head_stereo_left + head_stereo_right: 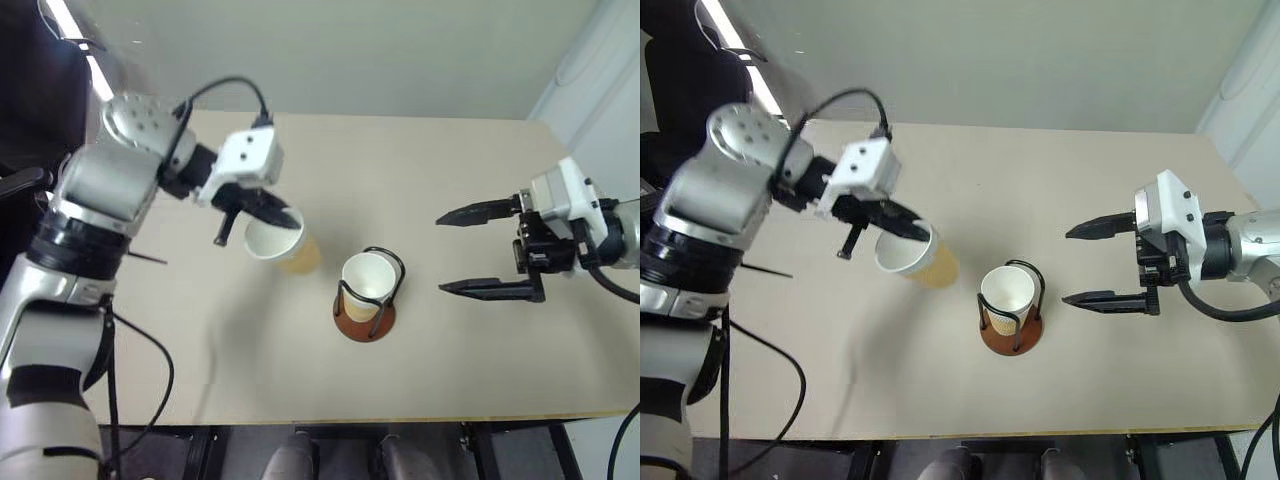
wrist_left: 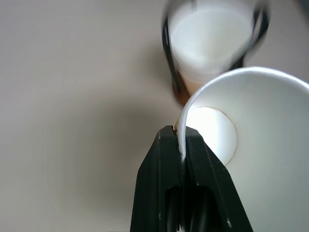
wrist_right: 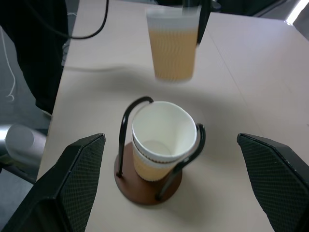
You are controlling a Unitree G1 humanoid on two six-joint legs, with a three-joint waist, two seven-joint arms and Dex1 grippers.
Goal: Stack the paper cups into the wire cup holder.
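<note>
table — left tool pinches cup rim (holder beside)

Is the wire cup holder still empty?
No, one paper cup already sits upright inside the wire cup holder, between its black loops.

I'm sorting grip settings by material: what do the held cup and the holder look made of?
The held cup looks like thin paper: matte tan outside, white inside, rolled rim, its wall pinched between the left gripper's shut jaws. The holder seems to have a smooth reddish-brown disc base, wood or plastic, unclear, with thin glossy black wire loops.
</note>
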